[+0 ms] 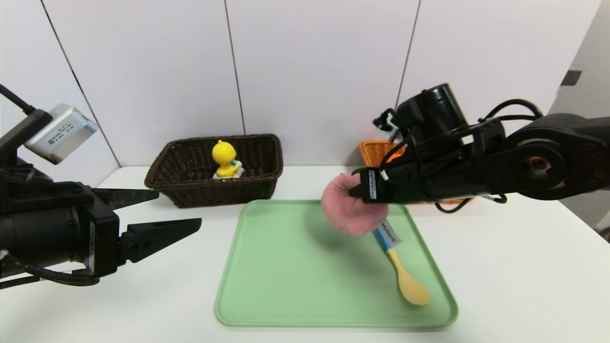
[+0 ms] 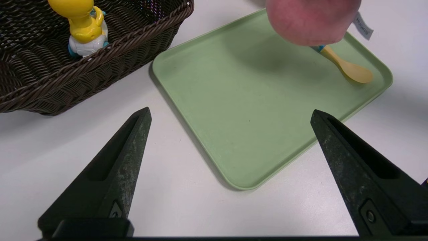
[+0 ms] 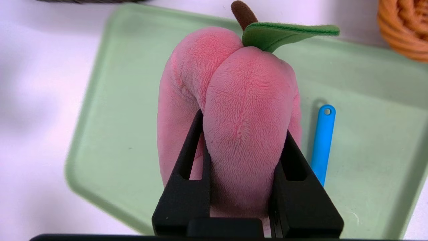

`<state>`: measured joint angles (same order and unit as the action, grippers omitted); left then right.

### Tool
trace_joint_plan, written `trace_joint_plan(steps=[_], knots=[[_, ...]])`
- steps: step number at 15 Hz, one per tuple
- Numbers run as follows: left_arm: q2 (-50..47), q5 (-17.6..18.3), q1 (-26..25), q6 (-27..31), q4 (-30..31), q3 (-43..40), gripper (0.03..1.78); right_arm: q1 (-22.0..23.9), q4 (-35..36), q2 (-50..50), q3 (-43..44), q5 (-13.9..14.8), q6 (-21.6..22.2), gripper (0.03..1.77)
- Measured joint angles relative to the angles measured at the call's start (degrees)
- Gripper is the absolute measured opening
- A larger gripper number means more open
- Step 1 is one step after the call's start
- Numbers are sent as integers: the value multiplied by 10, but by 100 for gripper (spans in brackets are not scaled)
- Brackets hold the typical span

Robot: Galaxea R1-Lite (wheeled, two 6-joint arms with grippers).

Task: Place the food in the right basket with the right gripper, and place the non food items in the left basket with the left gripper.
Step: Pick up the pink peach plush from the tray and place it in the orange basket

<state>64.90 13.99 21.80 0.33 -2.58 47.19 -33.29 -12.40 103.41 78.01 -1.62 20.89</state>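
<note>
- The left gripper [image 1: 178, 209] hovers low over the table [image 1: 514, 267] at the left side, its jaws spread wide and holding nothing, pointed toward the tray.
- Behind it, by the wall, stands the dark brown basket [image 1: 190, 188]; the yellow duck toy [image 1: 225, 160] stands upright inside it.
- The green tray [image 1: 286, 286] lies flat on the table in the middle, just in front of the dark basket.
- The pink plush peach [image 1: 345, 209] hangs in the air above the far right part of the tray, squeezed between the jaws of the right gripper [image 3: 242, 134]; its white tag [image 1: 391, 232] dangles below.
- Under the peach, the spoon [image 1: 405, 278] rests on the tray near its right edge, blue handle toward the wall, yellow bowl toward the near rim.
- The orange basket [image 1: 376, 151] sits at the back right, mostly hidden behind the right arm.
</note>
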Motion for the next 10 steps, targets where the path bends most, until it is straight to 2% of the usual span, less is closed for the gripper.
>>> trace_joint_plan(steps=[4, 10], knots=[[-1, -1, 0, -1, -1, 1, 169, 30, -6, -61, 39, -33, 1, 46], [1, -1, 0, 0, 2, 6, 169, 136, 0, -72, 80, -28, -2, 46]])
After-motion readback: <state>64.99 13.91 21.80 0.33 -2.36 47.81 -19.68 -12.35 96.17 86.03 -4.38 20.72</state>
